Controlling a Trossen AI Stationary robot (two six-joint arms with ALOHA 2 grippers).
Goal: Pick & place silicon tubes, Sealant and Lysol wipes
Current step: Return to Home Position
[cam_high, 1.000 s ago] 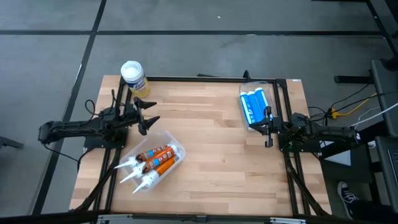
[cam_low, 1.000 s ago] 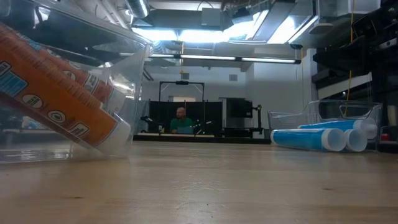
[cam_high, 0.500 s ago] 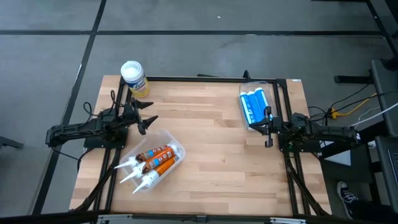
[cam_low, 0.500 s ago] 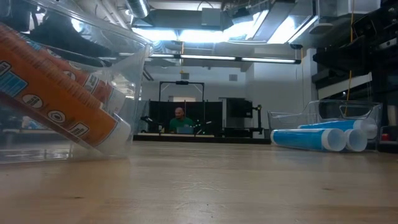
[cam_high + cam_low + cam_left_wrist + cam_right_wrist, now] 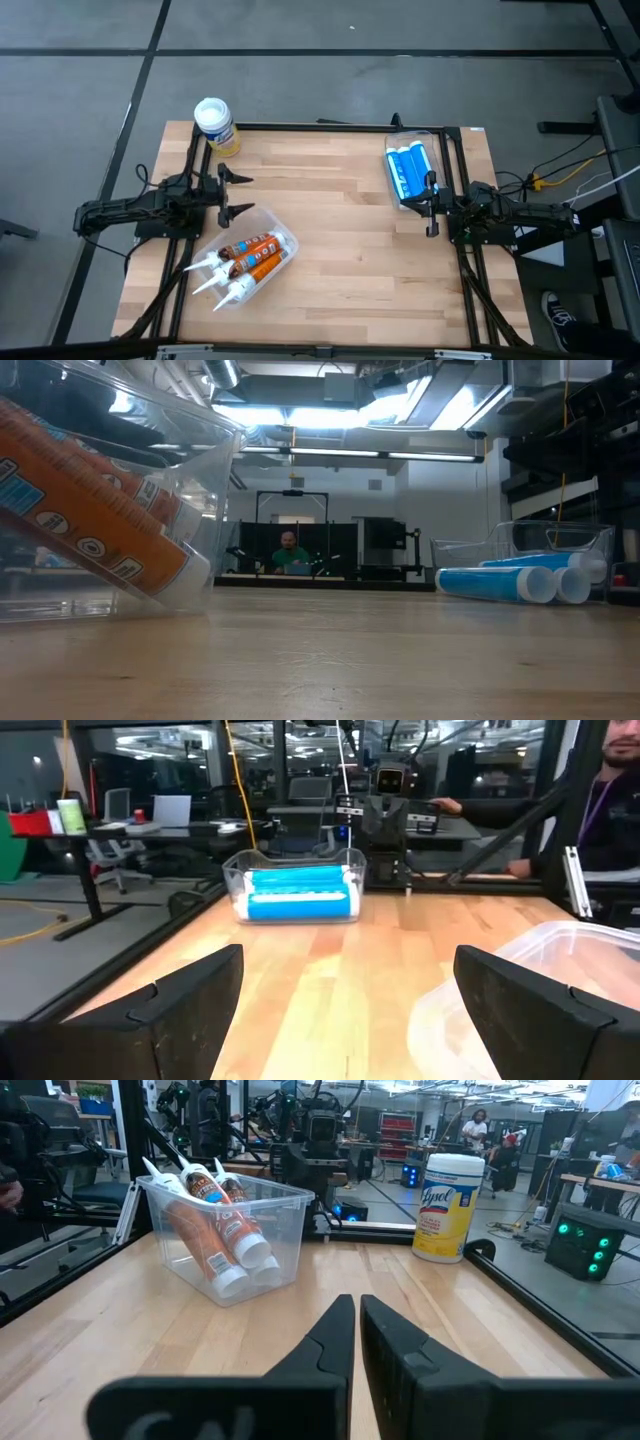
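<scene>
Lysol wipes (image 5: 213, 122) one, orange tubes (image 5: 252, 266) three

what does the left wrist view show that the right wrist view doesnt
Only the left wrist view: the blue tubes and the open left gripper. Only the right wrist view: the Lysol wipes, the orange sealant tubes and the shut right gripper. Both: the wooden table and the clear bin holding those orange tubes, only its edge in the left wrist view.
</scene>
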